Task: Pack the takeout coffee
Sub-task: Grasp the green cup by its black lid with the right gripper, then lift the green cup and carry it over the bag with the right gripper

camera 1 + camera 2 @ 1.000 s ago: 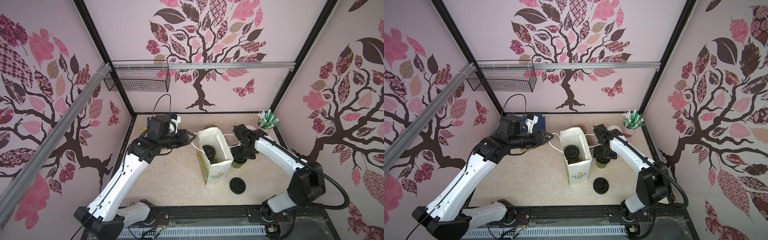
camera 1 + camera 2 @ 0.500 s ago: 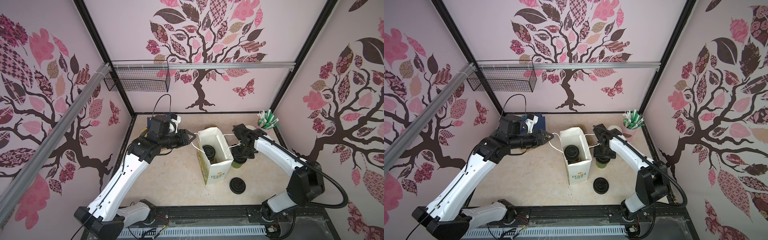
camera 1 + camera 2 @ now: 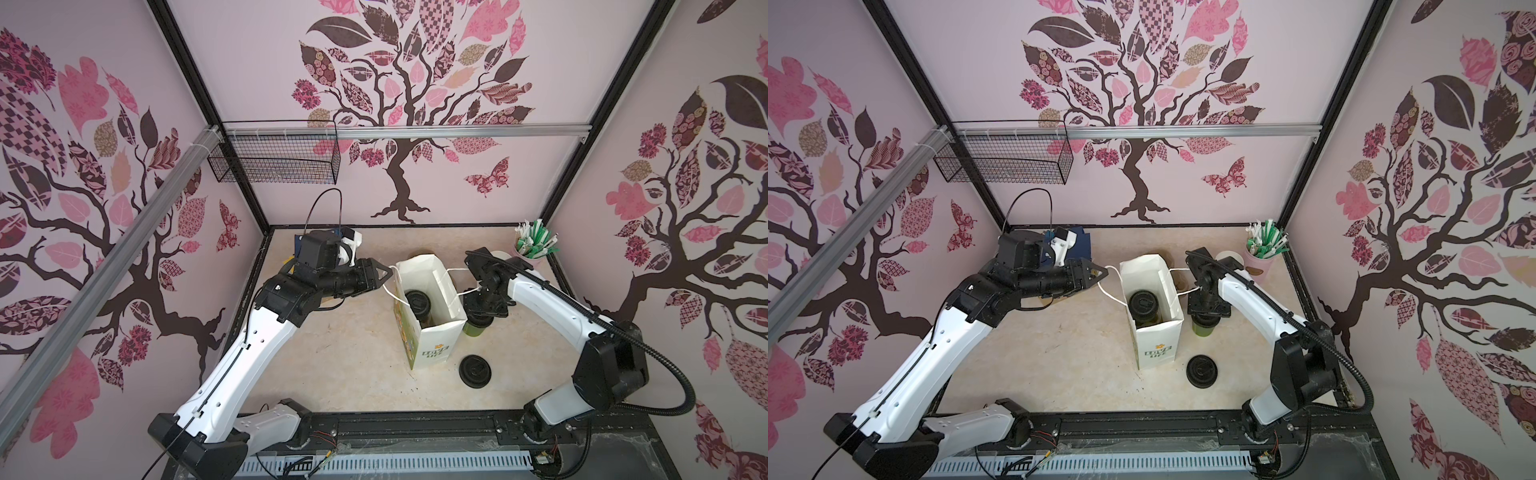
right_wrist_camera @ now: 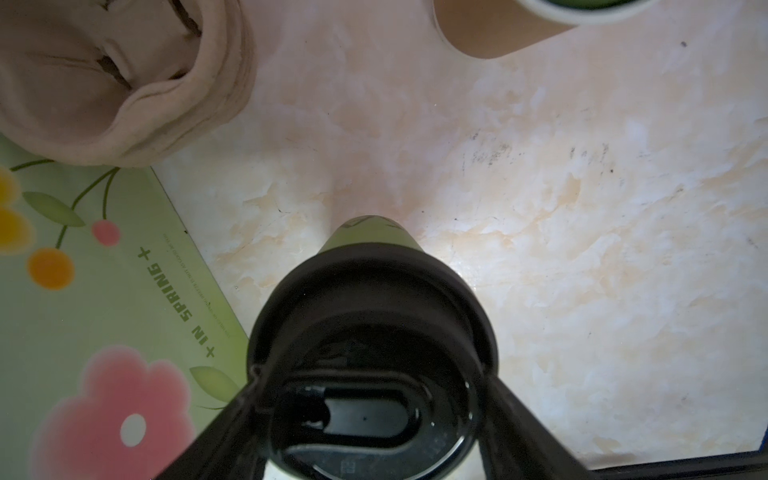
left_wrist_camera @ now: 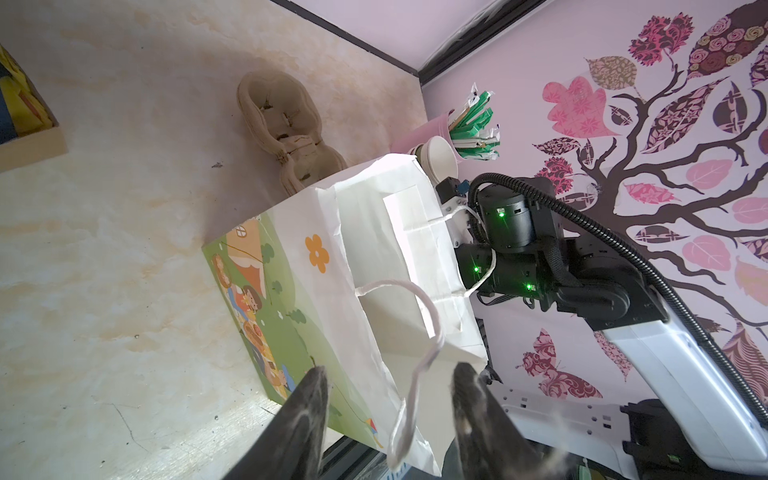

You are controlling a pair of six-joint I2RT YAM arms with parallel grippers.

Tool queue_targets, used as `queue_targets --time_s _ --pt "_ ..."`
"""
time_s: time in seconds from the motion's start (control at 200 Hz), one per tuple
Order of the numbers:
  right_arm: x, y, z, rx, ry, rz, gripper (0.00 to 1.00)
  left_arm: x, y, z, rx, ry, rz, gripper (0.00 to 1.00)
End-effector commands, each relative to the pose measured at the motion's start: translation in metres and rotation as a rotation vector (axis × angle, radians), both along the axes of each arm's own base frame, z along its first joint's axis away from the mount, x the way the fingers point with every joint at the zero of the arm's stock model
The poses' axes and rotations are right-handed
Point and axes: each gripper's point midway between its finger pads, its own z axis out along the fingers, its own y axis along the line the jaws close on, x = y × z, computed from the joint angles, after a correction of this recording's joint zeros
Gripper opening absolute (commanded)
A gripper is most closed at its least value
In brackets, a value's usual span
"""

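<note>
Now the right end effector (image 4: 374,376) is gripping the second cup (image 4: 370,237), likely needing a lift into the bag (image 3: 432,336); the left end effector (image 5: 390,370) is hanging open.

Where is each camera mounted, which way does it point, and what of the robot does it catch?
Top views: high in front, looking down at the table; both arms show, left hand and right hand flanking the paper bag.
Left wrist: looks past its own fingers at the bag, right arm beyond.
Right wrist: looking down on a lidded cup between its fingers.
Shared: both wrist views show the bag and a beige cup carrier.
</note>
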Motion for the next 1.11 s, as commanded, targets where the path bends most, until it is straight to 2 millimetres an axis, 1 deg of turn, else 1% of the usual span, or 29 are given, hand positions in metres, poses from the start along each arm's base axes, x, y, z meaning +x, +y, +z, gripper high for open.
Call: queue_targets --time_s 0.0,0.085,0.25,0.375,0.51,0.63,0.735,0.895,0.975,1.1 --pt "-0.005 -0.01 0.021 -0.028 -0.017 -0.027 0.73 -0.001 -0.002 -0.002 -0.015 -0.008 -0.017 0.54" --pt "-0.013 -0.018 0.034 -0.045 -0.027 -0.04 0.74 -0.001 -0.004 -0.001 -0.025 -0.008 -0.025 0.57" --pt "-0.041 -0.034 0.062 -0.052 -0.048 -0.085 0.74 -0.002 -0.006 -0.001 -0.032 -0.004 -0.037 0.61" --pt "-0.06 -0.039 0.082 -0.022 -0.058 -0.102 0.74 -0.002 -0.007 -0.003 -0.035 0.002 -0.043 0.61" --pt "-0.078 -0.046 0.099 -0.037 -0.033 -0.091 0.74 -0.002 -0.009 -0.004 -0.036 0.005 -0.05 0.62" --pt "-0.083 -0.048 0.117 -0.008 -0.089 -0.099 0.74 -0.001 -0.009 -0.006 -0.032 0.008 -0.054 0.61" --pt "-0.082 -0.049 0.133 0.021 -0.148 -0.118 0.74 -0.002 -0.009 -0.009 -0.023 0.012 -0.056 0.6" --pt "-0.08 -0.042 0.159 0.087 -0.22 -0.099 0.73 -0.003 -0.009 -0.012 -0.016 0.018 -0.06 0.58" --pt "-0.083 -0.037 0.169 0.126 -0.245 -0.062 0.73 -0.002 -0.009 -0.013 -0.012 0.018 -0.058 0.58" --pt "-0.095 -0.032 0.188 0.193 -0.301 0.001 0.73 -0.001 -0.009 -0.015 -0.009 0.019 -0.058 0.57"
